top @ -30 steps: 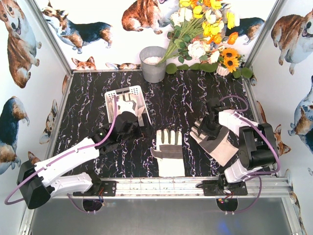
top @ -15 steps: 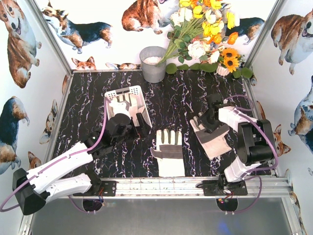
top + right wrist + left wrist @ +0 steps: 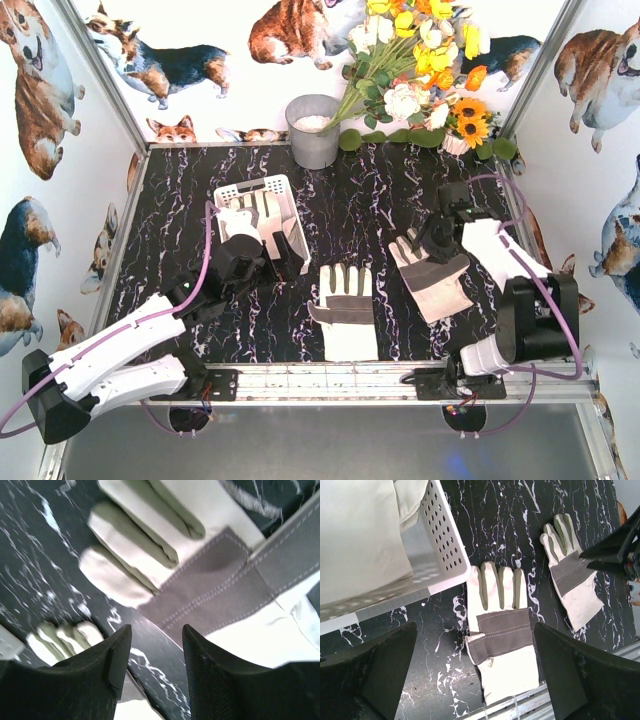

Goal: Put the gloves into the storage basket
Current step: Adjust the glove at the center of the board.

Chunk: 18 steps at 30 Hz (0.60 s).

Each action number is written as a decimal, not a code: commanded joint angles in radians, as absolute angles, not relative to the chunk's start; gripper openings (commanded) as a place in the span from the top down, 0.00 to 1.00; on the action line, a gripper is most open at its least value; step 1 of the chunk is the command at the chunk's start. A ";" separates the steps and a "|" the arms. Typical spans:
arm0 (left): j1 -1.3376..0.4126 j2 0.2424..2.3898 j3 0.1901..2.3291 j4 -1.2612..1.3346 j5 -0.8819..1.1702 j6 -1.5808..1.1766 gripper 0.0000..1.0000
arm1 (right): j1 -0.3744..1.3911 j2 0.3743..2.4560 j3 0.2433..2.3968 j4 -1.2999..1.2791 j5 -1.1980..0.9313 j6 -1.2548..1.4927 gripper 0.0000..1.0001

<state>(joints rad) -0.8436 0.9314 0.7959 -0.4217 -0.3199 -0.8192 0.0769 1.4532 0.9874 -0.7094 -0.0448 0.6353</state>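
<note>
Four gloves show. Two lie inside the white storage basket (image 3: 284,203) (image 3: 445,555) as cream gloves (image 3: 250,215) (image 3: 355,535). A third glove (image 3: 345,310) (image 3: 502,630) lies flat, palm up, near the front rail. The fourth glove (image 3: 435,278) (image 3: 572,582) (image 3: 220,575) lies at an angle to the right. My left gripper (image 3: 282,262) (image 3: 475,627) hangs open by the basket's near corner, to the left of the middle glove. My right gripper (image 3: 432,238) (image 3: 156,635) is open just above the fourth glove's finger end, with the glove's edge and bare table between its fingers.
A grey metal bucket (image 3: 313,130) stands at the back centre beside a bunch of artificial flowers (image 3: 420,70). The aluminium rail (image 3: 330,378) runs along the front edge. Printed walls close in the left, right and back sides.
My right arm has swung back and to the right, and the fourth glove has shifted slightly and lies flat. My left gripper has drawn a little left, uncovering more of the basket.
</note>
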 commanded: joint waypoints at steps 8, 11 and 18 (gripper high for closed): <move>-0.836 0.934 0.772 -0.404 -0.304 -0.825 0.04 | 0.090 1.523 0.875 -0.773 -0.250 0.453 0.51; -0.836 0.926 0.767 -0.403 -0.303 -0.829 0.04 | 0.123 1.556 0.891 -0.789 -0.229 0.439 0.50; -0.836 0.907 0.764 -0.415 -0.321 -0.837 0.04 | 0.236 1.545 0.868 -0.780 -0.257 0.487 0.49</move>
<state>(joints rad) -0.8433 0.9287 0.7734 -0.4232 -0.3077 -0.8318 0.1909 1.5642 0.8669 -0.7975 -0.2138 0.4763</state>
